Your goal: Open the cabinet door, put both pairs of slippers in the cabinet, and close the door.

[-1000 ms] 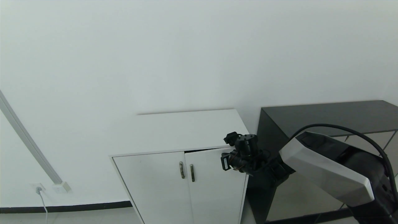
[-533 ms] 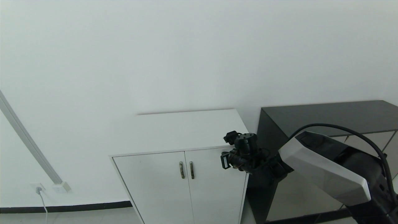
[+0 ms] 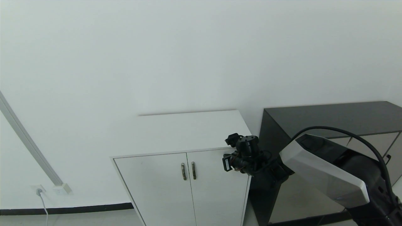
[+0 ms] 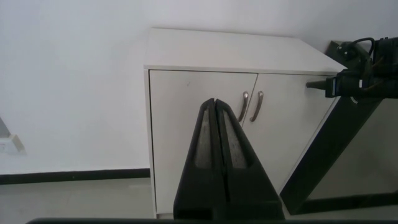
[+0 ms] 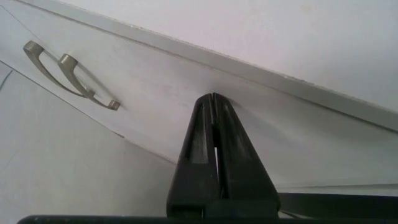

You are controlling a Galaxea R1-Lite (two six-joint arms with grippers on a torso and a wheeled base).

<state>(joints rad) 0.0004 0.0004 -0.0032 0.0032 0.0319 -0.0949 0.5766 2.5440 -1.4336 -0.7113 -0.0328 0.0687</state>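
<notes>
On the white cabinet (image 3: 188, 131) the right door (image 3: 216, 188) sits flush with its twin, both shut, their two upright handles (image 3: 193, 170) side by side at the middle seam. My right gripper (image 3: 225, 162) has its fingers pressed together on nothing. Its tips are at the door's upper part near the hinge edge, touching the panel or just off it, and the handles lie to its left. I judge the closing push about done, so the next move is straight back off the panel. My left gripper (image 4: 214, 102), also pressed together and empty, hangs well apart, facing the cabinet front. A dark sideboard (image 3: 329, 116) stands just beside the cabinet on the right
</notes>
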